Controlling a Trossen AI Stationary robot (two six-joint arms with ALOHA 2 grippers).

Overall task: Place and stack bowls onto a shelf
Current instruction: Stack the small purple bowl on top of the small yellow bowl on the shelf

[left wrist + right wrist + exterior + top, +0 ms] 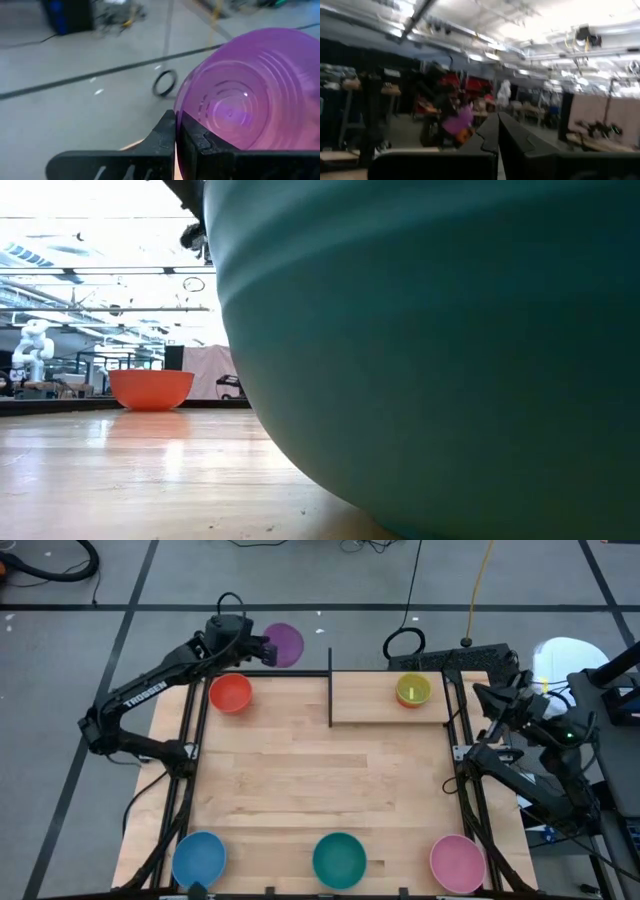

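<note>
The left gripper [268,648] pinches the purple bowl [286,643] by its rim, lifted beyond the table's far edge, past the red bowl [230,693]. I'd keep it level and carry it right to the shelf [370,705], lowering it squarely into the yellow bowl [412,690]. The right gripper [482,695], fingers pressed together, waits beside the shelf

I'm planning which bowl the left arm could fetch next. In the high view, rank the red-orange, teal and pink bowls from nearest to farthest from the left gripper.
The left gripper is shut on the purple bowl beyond the table's far edge.
1. Red-orange bowl: far left corner.
2. Teal bowl: near edge, middle.
3. Pink bowl: near right corner.
</note>
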